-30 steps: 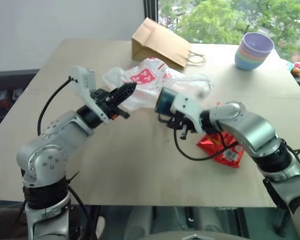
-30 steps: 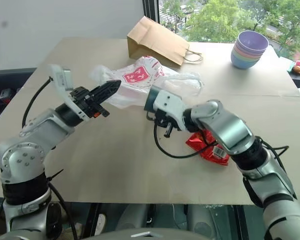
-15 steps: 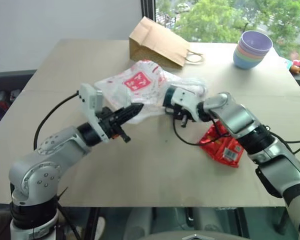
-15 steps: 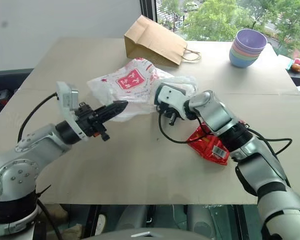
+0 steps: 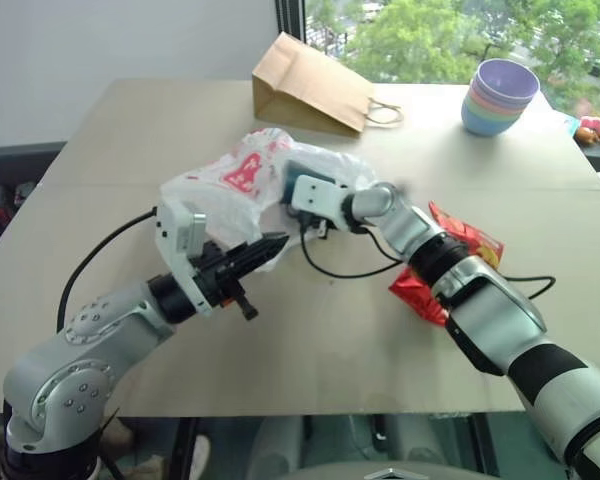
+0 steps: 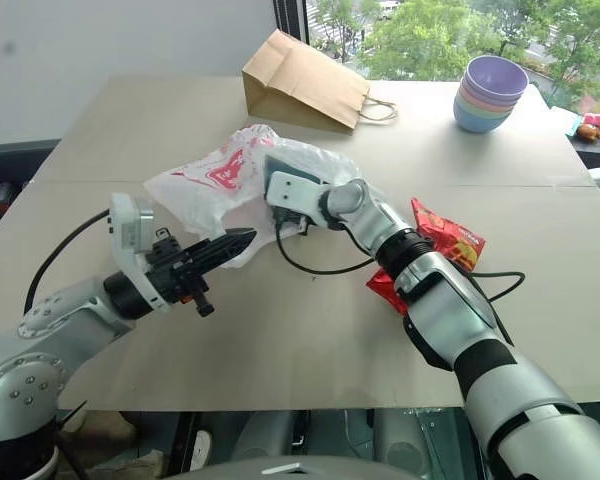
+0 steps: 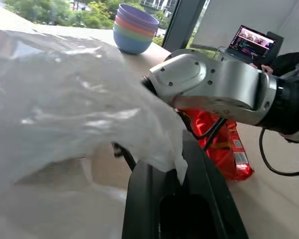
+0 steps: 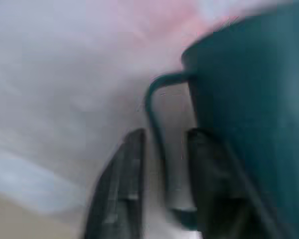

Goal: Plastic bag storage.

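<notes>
Slipping is the main risk, I think: the left claw is clenched on only a thin edge of the plastic bag, and the right claw, fingers parted, pushes into it. The bag, crinkly translucent white with red print, lies bunched between both claws.

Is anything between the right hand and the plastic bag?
Yes, a cup. The right hand is already up against the plastic bag, and the dark teal cup sits beside its fingers.
</notes>
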Controlling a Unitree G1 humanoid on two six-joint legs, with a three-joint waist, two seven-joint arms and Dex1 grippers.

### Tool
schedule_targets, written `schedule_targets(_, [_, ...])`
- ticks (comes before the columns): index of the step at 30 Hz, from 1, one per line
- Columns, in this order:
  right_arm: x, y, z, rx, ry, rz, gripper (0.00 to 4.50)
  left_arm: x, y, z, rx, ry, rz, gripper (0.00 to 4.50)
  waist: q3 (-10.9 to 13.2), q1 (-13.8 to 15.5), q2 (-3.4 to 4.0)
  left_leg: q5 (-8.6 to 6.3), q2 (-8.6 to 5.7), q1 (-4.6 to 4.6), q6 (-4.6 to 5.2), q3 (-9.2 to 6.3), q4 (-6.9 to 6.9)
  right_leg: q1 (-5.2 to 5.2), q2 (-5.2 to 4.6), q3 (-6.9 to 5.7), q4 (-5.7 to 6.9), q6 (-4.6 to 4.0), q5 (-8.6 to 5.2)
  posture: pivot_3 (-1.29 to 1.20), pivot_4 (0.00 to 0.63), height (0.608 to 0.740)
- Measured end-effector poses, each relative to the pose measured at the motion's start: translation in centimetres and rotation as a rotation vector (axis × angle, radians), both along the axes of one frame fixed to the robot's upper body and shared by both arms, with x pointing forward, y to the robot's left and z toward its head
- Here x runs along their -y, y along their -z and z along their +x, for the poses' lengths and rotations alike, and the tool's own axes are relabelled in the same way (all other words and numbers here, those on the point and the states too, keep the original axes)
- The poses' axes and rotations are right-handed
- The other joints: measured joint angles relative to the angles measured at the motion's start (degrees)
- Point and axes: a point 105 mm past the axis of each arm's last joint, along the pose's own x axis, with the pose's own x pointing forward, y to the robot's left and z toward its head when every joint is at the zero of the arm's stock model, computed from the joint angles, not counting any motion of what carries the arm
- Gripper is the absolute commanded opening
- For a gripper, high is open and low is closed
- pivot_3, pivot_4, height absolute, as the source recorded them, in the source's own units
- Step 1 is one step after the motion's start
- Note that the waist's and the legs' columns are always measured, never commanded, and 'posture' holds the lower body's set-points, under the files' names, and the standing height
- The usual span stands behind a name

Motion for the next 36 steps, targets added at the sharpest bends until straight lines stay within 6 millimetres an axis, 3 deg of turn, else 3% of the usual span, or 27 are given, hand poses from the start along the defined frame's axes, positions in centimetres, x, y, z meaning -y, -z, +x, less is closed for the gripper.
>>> schedule_targets(1, [0.2, 0.1, 0.2, 0.013, 0.003, -0.004, 2.85, -0.1, 0.0, 0.0, 0.001, -0.004, -0.001, 0.0, 0.01, -0.07, 0.01, 0.0, 0.0, 0.0, 0.0, 0.0, -0.01, 0.0, 0.01, 0.0, 0.01, -0.01, -0.01, 0.0, 0.15, 0.74])
schedule_targets(4, [0.5, 0.0, 0.3, 0.038, -0.007, -0.002, 2.85, -0.4, 0.3, -0.1, 0.0, -0.021, -0.01, 0.0, 0.03, -0.24, 0.06, 0.0, 0.02, 0.03, 0.0, 0.01, -0.01, 0.0, 0.04, 0.02, 0.03, -0.02, 0.0, 0.0, 0.15, 0.74])
schedule_targets(8, [1.4, -1.9, 0.2, 0.027, -0.026, 0.088, 4.4, -0.7, -0.4, 0.7, 0.026, -0.066, -0.054, 0.0, 0.04, 0.22, 0.07, 0.02, 0.03, 0.02, -0.02, -0.01, 0.03, 0.06, 0.05, -0.09, 0.04, -0.04, 0.02, 0.0, 0.15, 0.74])
schedule_targets(10, [2.3, -3.5, -0.7, 0.008, -0.052, 0.186, 4.4, -1.0, -0.7, 1.3, 0.03, -0.097, -0.087, 0.0, 0.04, 0.57, 0.07, 0.01, 0.03, 0.03, -0.01, -0.12, 0.05, 0.09, 0.04, -0.09, 0.03, -0.03, 0.02, 0.0, 0.15, 0.74])
schedule_targets(15, [6.7, -7.3, -6.1, -0.076, -0.141, 0.29, 4.46, -1.2, -1.4, 3.1, 0.031, -0.133, -0.158, 0.0, 0.09, 1.5, 0.16, 0.01, 0.01, -0.02, 0.0, -0.13, 0.05, 0.09, 0.02, -0.11, 0.01, -0.03, 0.02, 0.0, 0.15, 0.74])
schedule_targets(19, [8.0, -8.7, -9.3, -0.073, -0.154, 0.3, 4.46, -0.3, -1.7, 3.8, 0.026, -0.094, -0.173, 0.0, 0.09, 1.25, 0.14, 0.01, 0.07, 0.05, 0.0, 0.02, 0.06, 0.1, 0.11, -0.11, 0.04, -0.01, -0.01, 0.0, 0.15, 0.74])
schedule_targets(24, [10.7, -7.5, -11.0, 0.006, 0.008, 0.232, 4.46, 0.2, -1.4, 4.2, 0.005, -0.05, -0.176, 0.0, 0.08, 1.52, 0.13, 0.01, 0.09, 0.02, 0.0, 0.07, 0.13, 0.1, 0.12, -0.09, 0.05, -0.05, -0.05, 0.0, 0.15, 0.74])
schedule_targets(27, [15.9, -5.6, -11.7, 0.048, 0.263, 0.133, 4.46, 0.1, -1.4, 4.4, 0.0, -0.046, -0.178, 0.0, 0.03, 2.36, 0.04, 0.01, 0.02, -0.08, 0.0, 0.08, 0.15, 0.1, 0.02, -0.1, -0.02, -0.18, -0.14, 0.0, 0.15, 0.74])
schedule_targets(29, [18.9, -5.4, -12.3, -0.024, 0.48, 0.27, 4.46, 0.0, -1.3, 4.6, -0.006, -0.048, -0.182, 0.0, 0.03, 2.53, 0.03, 0.01, 0.03, -0.08, 0.0, 0.12, 0.15, 0.09, 0.03, -0.06, -0.04, -0.14, -0.1, 0.0, 0.15, 0.74])
schedule_targets(33, [21.9, -6.1, -13.6, -0.094, 0.691, 0.436, 4.46, 0.3, -1.3, 4.5, -0.007, -0.032, -0.182, 0.0, 0.03, 1.9, 0.04, 0.01, 0.08, 0.04, 0.0, 0.15, 0.15, 0.11, 0.09, -0.02, 0.03, -0.02, -0.23, 0.0, 0.15, 0.74])
schedule_targets(34, [22.7, -5.6, -14.2, -0.118, 0.745, 0.447, 4.46, 0.4, -1.3, 4.5, -0.009, -0.027, -0.181, 0.0, 0.03, 1.89, 0.03, 0.02, 0.12, 0.06, 0.01, 0.11, 0.17, 0.13, 0.13, -0.06, 0.04, 0.0, -0.26, 0.0, 0.15, 0.74])
schedule_targets(35, [25.0, -2.5, -16.7, -0.236, 0.907, 0.421, 4.46, 0.6, -1.2, 4.5, -0.013, -0.016, -0.178, 0.0, -0.01, 2.81, 0.0, 0.01, 0.13, 0.03, 0.01, -0.01, 0.16, 0.19, 0.14, -0.19, 0.04, -0.02, -0.28, 0.0, 0.15, 0.74])
schedule_targets(36, [25.6, -1.1, -17.5, -0.301, 0.969, 0.416, 4.46, 0.5, -1.1, 4.6, -0.014, -0.02, -0.177, 0.0, 0.0, 2.89, 0.01, 0.01, 0.12, 0.03, 0.0, 0.06, 0.17, 0.18, 0.13, -0.12, 0.04, -0.02, -0.28, 0.0, 0.15, 0.74])
